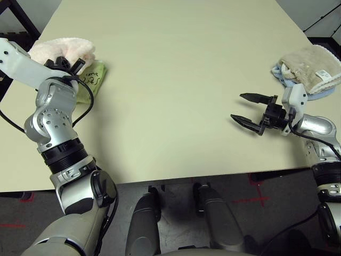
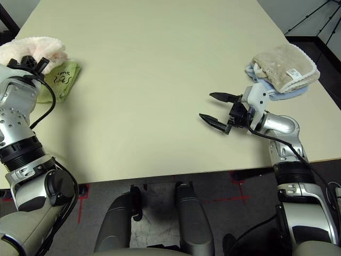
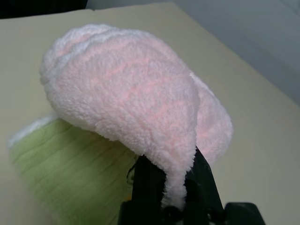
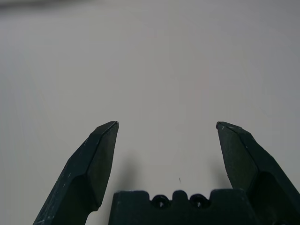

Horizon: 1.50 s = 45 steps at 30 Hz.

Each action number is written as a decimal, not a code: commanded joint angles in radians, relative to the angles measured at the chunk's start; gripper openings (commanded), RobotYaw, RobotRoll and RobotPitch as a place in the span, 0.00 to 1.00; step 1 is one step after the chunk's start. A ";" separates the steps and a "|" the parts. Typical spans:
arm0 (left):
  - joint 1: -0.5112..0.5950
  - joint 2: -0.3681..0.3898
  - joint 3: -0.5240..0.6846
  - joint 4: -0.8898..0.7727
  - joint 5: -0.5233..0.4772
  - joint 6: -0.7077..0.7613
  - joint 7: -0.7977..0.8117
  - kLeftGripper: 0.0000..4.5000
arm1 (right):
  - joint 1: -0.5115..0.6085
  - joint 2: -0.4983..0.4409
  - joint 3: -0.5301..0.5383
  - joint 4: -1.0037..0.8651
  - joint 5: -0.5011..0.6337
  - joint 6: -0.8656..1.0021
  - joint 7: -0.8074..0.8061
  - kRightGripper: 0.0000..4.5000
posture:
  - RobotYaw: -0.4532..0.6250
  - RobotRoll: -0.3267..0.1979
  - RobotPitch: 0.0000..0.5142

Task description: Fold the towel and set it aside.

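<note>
At the table's (image 1: 170, 96) far left, the left gripper (image 3: 176, 164) pinches the pink towel (image 3: 126, 84), bunched by the green towel (image 3: 70, 173). The right gripper's (image 4: 167, 124) fingers are spread wide, empty, near the beige towel (image 1: 311, 66).

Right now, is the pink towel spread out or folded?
Not spread: the pink towel is folded over, its layers bunched in a rounded bundle.

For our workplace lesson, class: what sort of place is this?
Probably a robotics lab or test area: a robot's silver forearm, a wide table and red floor marks suggest it.
</note>
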<state>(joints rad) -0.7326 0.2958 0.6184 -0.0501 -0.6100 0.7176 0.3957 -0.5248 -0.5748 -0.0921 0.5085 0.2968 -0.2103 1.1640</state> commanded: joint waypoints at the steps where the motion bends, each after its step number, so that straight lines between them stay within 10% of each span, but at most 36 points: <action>1: 0.066 -0.015 0.016 0.007 0.003 0.034 0.019 0.00 | 0.004 0.001 0.010 0.011 -0.007 -0.016 0.009 1.00 | 0.27 0.62 0.48; 12: 0.105 -0.028 0.009 0.051 -0.006 0.053 -0.015 0.00 | 0.009 -0.002 0.008 0.006 -0.008 -0.016 0.009 1.00 | 0.26 0.62 0.48; 23: 0.097 -0.006 -0.027 -0.025 -0.049 0.140 -0.059 0.98 | 0.000 0.002 0.011 0.015 -0.009 -0.018 0.010 1.00 | 0.28 0.62 0.47; 45: 0.125 0.161 0.025 -0.292 -0.300 0.861 -0.290 0.99 | -0.021 0.006 0.009 0.054 -0.012 -0.034 0.017 1.00 | 0.30 0.62 0.47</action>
<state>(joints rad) -0.5835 0.4505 0.6334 -0.2918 -0.8626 1.5161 0.1563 -0.5461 -0.5635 -0.0888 0.5524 0.2919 -0.2350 1.1731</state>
